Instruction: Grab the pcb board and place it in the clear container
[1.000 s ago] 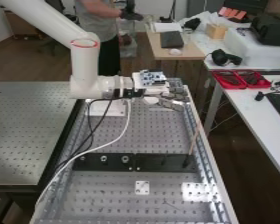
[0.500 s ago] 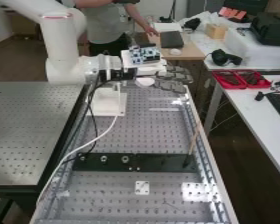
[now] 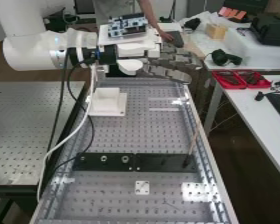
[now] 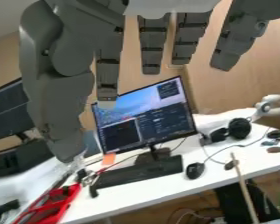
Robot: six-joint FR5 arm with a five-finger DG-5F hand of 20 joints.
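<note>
Robot hand (image 3: 167, 73): open, fingers pretty much straight, gripping nothing as far as both views go. Hangs over the far end of the perforated metal surface (image 3: 124, 140), well up in the air.
Circuit board (image 3: 127, 26): rides face up on the white housing behind the fingers, not in the grasp. Could be part of the robot's own electronics, so can't say for sure if meant as the one to move.
Clear container: can't pin down with any confidence. Maybe tied to the thin see-through edges (image 3: 164, 109) catching light near the far right of the same surface, but don't quote me.
White stand (image 3: 107, 102): sits upright just left of those edges, looks unrelated to the job.
Black bar (image 3: 104, 161): lies across the metal surface, nearer the camera, with a thin stick (image 3: 193, 140) leaning up at one end.
Wrist view stuff: monitor (image 4: 147, 120), keyboard (image 4: 140, 172) and mouse (image 4: 196, 171) on a white surface, beyond the fingers.
Done so far: nothing to tick off, honestly. No grasp, no placement.
Left to do: basically everything. Find the board, close on it, lift, carry, lower into the container, let go.
</note>
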